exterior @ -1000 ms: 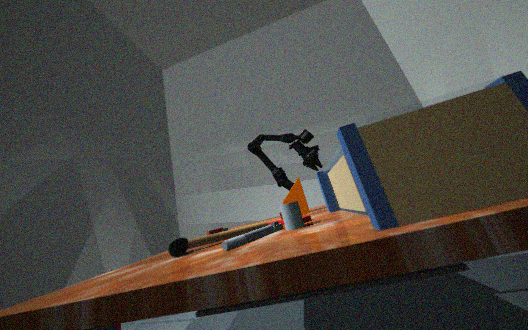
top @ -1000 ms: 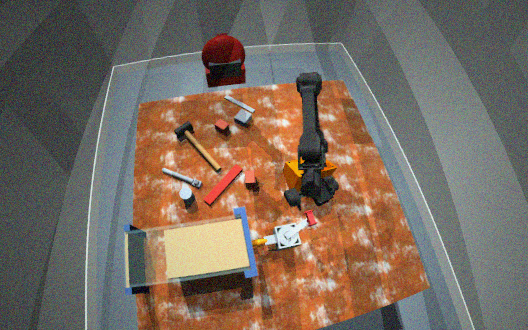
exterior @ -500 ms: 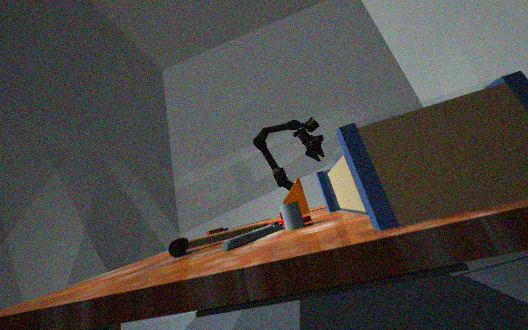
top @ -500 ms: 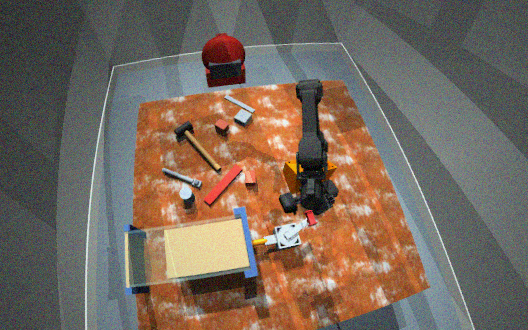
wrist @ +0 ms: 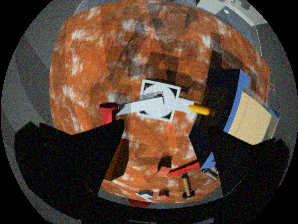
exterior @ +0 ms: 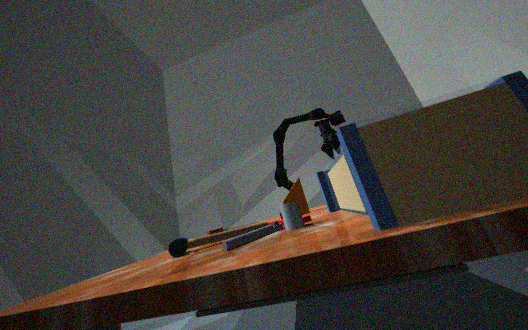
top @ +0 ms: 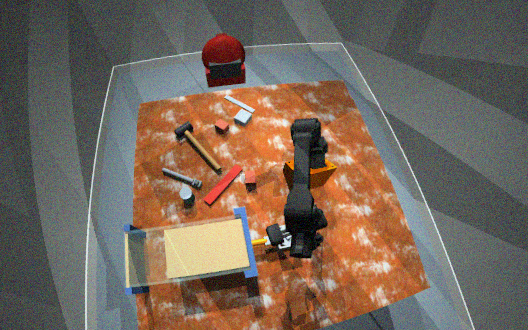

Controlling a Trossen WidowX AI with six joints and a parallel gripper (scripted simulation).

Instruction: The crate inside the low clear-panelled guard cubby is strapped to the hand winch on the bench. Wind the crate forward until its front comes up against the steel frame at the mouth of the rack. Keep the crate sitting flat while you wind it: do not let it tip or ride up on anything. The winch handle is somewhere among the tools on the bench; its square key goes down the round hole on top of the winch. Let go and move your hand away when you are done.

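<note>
The open, empty gripper (exterior: pixel 332 153) (wrist: pixel 157 134) points down, high above the winch. The white winch (top: pixel 285 240) (wrist: pixel 167 114) is partly hidden by the arm in the top view. The handle's pale crank arm (wrist: pixel 140 105) lies across the winch top, its red grip (wrist: pixel 107 114) standing at the outer end, left of the winch in the wrist view. A yellow strap (top: pixel 258 242) (wrist: pixel 200 110) runs from the winch to the cubby. The tan crate (top: pixel 207 249) (wrist: pixel 250 117) shows through the clear top, near the blue mouth frame (top: pixel 248 250) (exterior: pixel 365 175) (wrist: pixel 235 102). Whether they touch cannot be told.
An orange wedge-shaped block (top: pixel 320 174) (exterior: pixel 300 197) stands beside the arm. A red bar (top: pixel 223 185), a small red block (top: pixel 250 180), a grey cylinder (top: pixel 187 196), a grey tool (top: pixel 181 177) and a mallet (top: pixel 202 151) lie farther off. A red helmet-like object (top: pixel 223 55) is beyond the bench.
</note>
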